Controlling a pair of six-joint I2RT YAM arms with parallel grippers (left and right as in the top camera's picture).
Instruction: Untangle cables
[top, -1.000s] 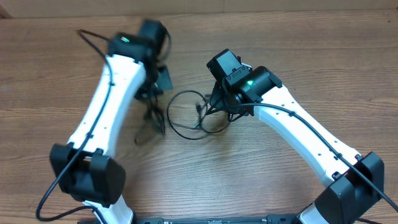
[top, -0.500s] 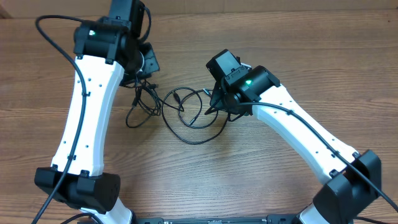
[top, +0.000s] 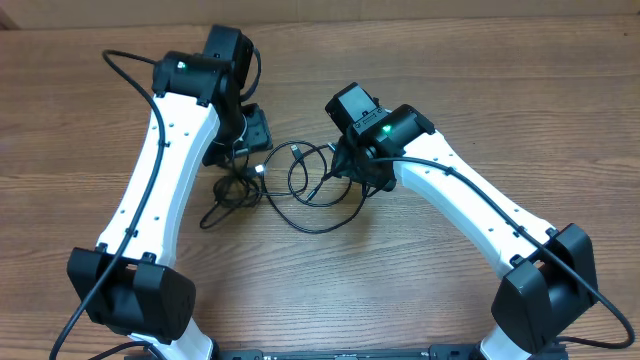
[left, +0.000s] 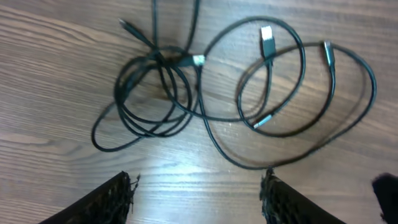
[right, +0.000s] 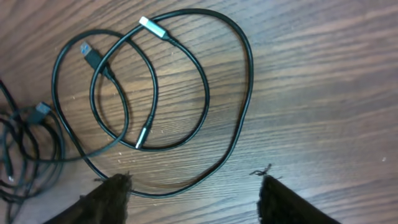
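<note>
The left gripper (left: 198, 182) is spread wide. Its dark fingers (left: 115, 199) stand well apart with nothing between them, well above the table (top: 330, 290). Just ahead of it lie the cables (left: 160, 59), all loose on the wood. To its left is a tight bunch of small coils crossing one another, and to its right are wider loops with a flat plug (left: 267, 38) lying inside them. The right gripper (right: 193, 178) is spread the same way and holds nothing. One long loop runs across the wood right at its fingertips, and two smaller loops with silver-tipped ends lie beyond. Seen from above, the two grippers sit on either side of the heap, the left over the tight bunch and the right at the edge of the open loops, toward the far middle of the table.
</note>
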